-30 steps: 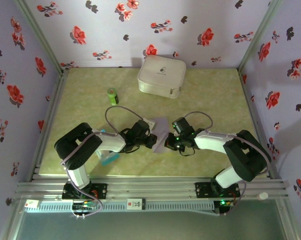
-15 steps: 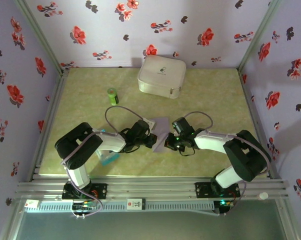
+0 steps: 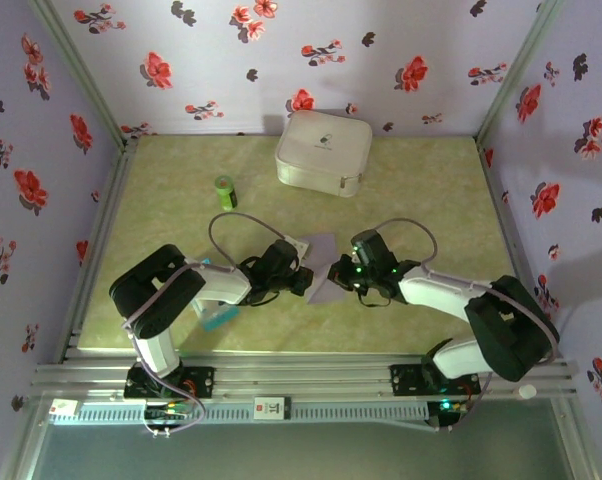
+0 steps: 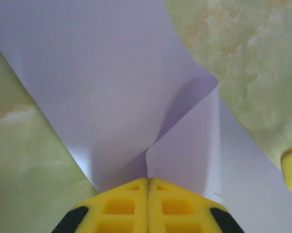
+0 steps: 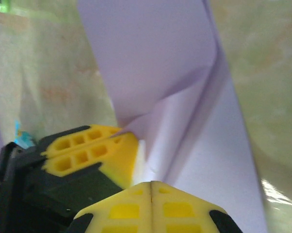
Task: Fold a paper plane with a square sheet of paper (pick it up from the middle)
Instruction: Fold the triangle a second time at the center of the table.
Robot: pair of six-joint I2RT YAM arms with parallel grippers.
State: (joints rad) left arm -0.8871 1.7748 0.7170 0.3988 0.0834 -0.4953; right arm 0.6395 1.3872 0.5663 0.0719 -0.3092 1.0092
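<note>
The left tool [image 4: 147, 190] is pinched tight on the square sheet of paper [image 4: 102, 77]. The right tool [image 5: 151, 191] is shut but empty, moving above it. The sheet sits mid-frame on the table [image 3: 431, 210]. The white case [image 3: 323, 152], green bottle [image 3: 225, 192] and packet [image 3: 217, 316] lie well apart, blocking nothing.
</note>
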